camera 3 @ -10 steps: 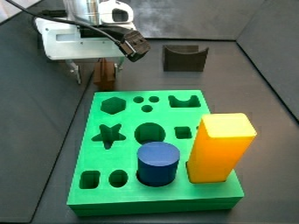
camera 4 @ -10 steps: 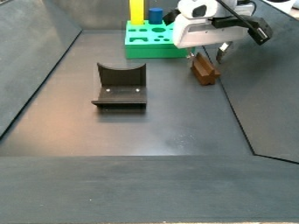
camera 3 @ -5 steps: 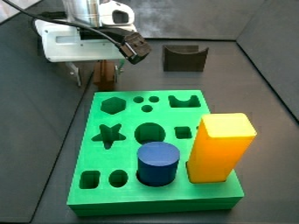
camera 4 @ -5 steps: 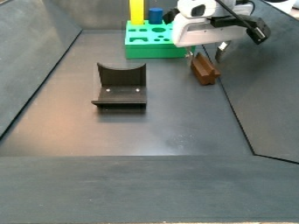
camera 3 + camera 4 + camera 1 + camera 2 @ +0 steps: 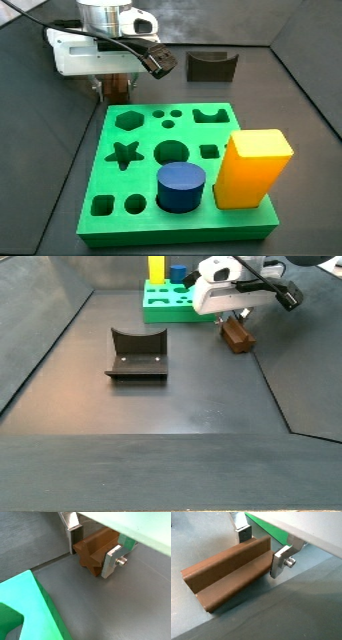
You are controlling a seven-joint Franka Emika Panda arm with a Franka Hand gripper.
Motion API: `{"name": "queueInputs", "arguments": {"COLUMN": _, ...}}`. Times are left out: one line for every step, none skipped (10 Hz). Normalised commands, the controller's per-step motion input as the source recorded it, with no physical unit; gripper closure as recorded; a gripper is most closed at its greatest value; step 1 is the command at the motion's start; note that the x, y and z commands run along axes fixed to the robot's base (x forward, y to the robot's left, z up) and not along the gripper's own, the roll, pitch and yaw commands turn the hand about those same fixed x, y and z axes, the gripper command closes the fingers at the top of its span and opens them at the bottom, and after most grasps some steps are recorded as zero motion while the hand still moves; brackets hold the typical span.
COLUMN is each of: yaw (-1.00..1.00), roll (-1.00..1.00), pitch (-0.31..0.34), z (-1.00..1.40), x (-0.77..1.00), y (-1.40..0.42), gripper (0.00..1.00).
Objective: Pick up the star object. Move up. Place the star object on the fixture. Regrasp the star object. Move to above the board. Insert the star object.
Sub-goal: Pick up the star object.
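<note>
robot gripper (image 5: 263,546) closed around a brown star object (image 5: 228,571) beside a green board (image 5: 174,165).

in both wrist views the silver fingers (image 5: 112,560) press the star object (image 5: 93,551) from either side. in a side view it lies on the dark table (image 5: 174,416), just beside the board (image 5: 175,300), well apart from the fixture (image 5: 136,354).

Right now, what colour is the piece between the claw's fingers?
Brown: the star object between the claw fingers shows best in a wrist view.
</note>
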Motion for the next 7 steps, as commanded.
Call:
{"name": "queueInputs", "arguments": {"yaw": 0.00, "roll": 0.00, "pitch": 0.000, "z": 0.00, "x": 0.00, "y": 0.00, "gripper": 1.00}}
{"name": "queueInputs", "arguments": {"yaw": 0.00, "roll": 0.00, "pitch": 0.000, "z": 0.00, "x": 0.00, "y": 0.00, "gripper": 1.00}}
{"name": "queueInputs", "arguments": {"yaw": 0.00, "roll": 0.00, "pitch": 0.000, "z": 0.00, "x": 0.00, "y": 0.00, "gripper": 1.00}}
{"name": "queueInputs", "arguments": {"yaw": 0.00, "roll": 0.00, "pitch": 0.000, "z": 0.00, "x": 0.00, "y": 0.00, "gripper": 1.00}}
{"name": "queueInputs", "arguments": {"yaw": 0.00, "roll": 0.00, "pitch": 0.000, "z": 0.00, "x": 0.00, "y": 0.00, "gripper": 1.00}}
{"name": "queueInputs", "arguments": {"yaw": 0.00, "roll": 0.00, "pitch": 0.000, "z": 0.00, "x": 0.00, "y": 0.00, "gripper": 1.00}}
{"name": "queueInputs", "arguments": {"yaw": 0.00, "roll": 0.00, "pitch": 0.000, "z": 0.00, "x": 0.00, "y": 0.00, "gripper": 1.00}}
